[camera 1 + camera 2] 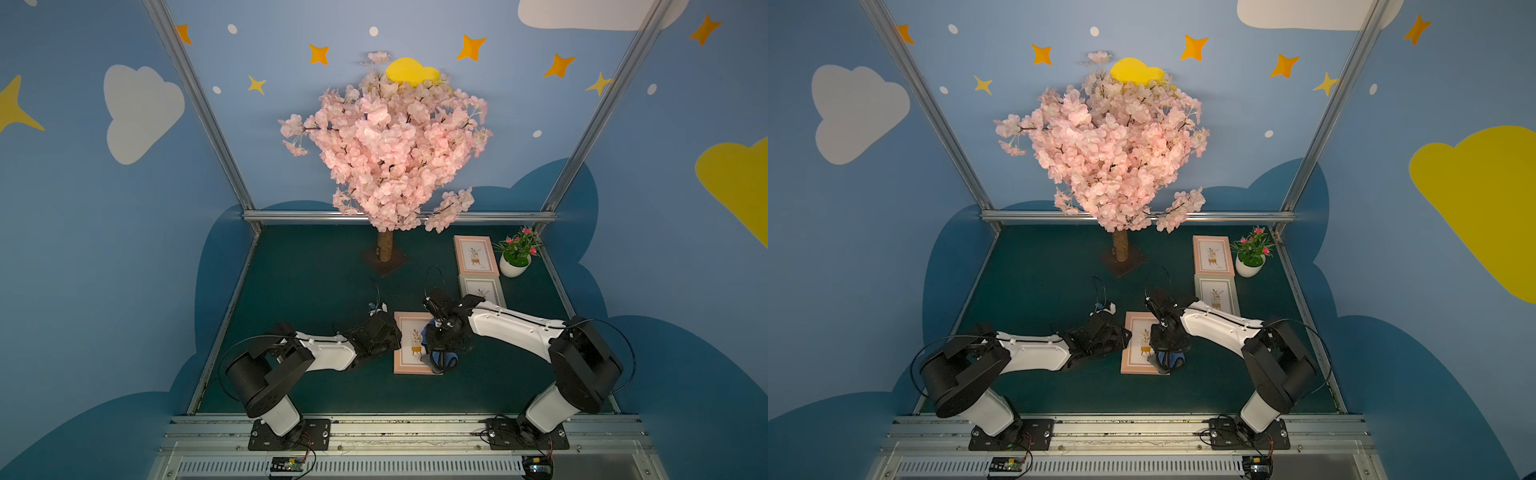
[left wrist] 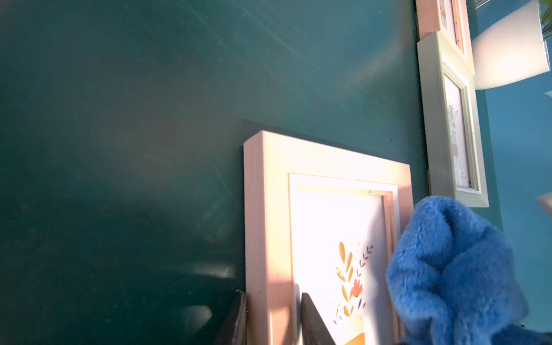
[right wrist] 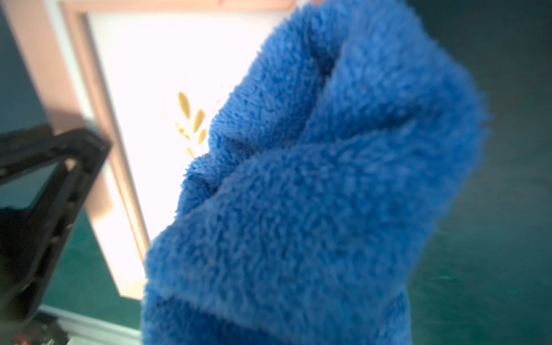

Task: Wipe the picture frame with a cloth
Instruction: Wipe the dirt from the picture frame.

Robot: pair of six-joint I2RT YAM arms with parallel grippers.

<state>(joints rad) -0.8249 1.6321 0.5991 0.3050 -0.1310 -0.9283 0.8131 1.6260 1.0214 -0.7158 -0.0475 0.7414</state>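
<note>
Your cloth (image 3: 313, 194) is bright blue plush. Your frame (image 2: 267, 215) is pale pink wood; its white print (image 2: 334, 227) shows mustard leaves, one red sprig and an orange vessel. The bench (image 1: 316, 286) is dark teal. At the upper right of the left wrist view you have a grey-green frame (image 2: 434, 125) and a white pot (image 2: 507, 50). The tree (image 1: 386, 141) is pale pink with a brown trunk. The walls (image 1: 83, 249) are blue with white and yellow clouds and orange stars.

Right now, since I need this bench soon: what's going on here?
The right gripper holds a bunched blue cloth over the pink picture frame lying flat on the green table. The left gripper clamps that frame's edge, steadying it. A second pink frame, a grey frame and a potted plant sit beyond.
</note>
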